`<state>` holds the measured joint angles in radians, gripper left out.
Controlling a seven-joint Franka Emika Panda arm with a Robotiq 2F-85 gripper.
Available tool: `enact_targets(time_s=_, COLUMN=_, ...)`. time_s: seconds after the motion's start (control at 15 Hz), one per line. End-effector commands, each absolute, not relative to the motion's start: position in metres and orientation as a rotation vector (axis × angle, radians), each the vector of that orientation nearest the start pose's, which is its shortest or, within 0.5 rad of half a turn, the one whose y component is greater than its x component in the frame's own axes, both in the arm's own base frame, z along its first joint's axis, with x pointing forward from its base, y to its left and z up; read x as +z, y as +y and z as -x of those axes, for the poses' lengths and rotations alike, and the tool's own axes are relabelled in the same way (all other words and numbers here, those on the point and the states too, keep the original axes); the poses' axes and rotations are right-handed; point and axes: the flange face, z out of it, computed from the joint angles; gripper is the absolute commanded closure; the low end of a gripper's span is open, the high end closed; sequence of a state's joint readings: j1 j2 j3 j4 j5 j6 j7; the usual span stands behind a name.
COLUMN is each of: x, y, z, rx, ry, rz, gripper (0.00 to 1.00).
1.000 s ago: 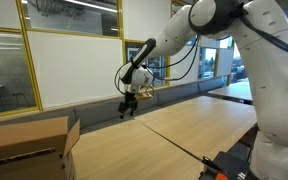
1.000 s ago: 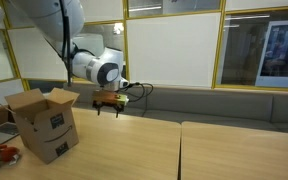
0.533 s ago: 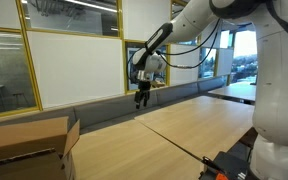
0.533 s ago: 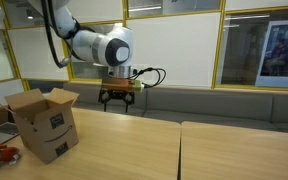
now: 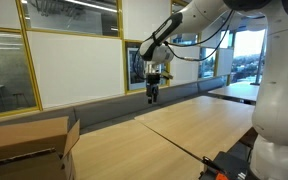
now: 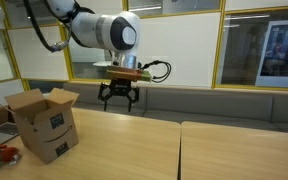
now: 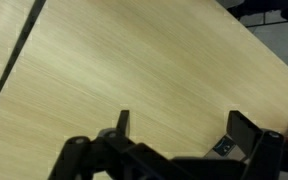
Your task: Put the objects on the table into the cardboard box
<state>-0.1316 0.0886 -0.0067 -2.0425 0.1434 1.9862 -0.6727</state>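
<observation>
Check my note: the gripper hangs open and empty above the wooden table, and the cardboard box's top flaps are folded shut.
One thing is wrong: the cardboard box has its top flaps standing open, not folded shut, as an exterior view shows. The rest is right: the gripper hangs open and empty above the wooden table.

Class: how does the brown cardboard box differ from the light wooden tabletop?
The brown cardboard box is an upright cube with raised flaps; the light wood-grain tabletop is flat and far wider. The box bears a black logo; the tabletop only a dark seam. Both are brownish.
</observation>
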Motion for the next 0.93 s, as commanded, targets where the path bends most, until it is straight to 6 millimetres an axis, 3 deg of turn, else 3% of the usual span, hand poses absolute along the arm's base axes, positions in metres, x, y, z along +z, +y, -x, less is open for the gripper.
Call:
enact_targets(time_s=0.0, x=0.397, y=-0.075, z=-0.537, rx=0.122, ry=-0.649, rz=3.013, gripper=0.0)
enact_targets(time_s=0.33, x=0.393, y=-0.081, z=-0.532, rx=0.12, ry=-0.551, rz=3.184, gripper=0.0)
enact_targets(time_s=0.4, x=0.386, y=-0.083, z=-0.541, rx=0.163, ry=-0.594, rz=3.123, gripper=0.0)
enact_targets(time_s=0.87, x=0.385, y=-0.083, z=-0.539, rx=0.16, ry=-0.558, rz=3.156, gripper=0.0)
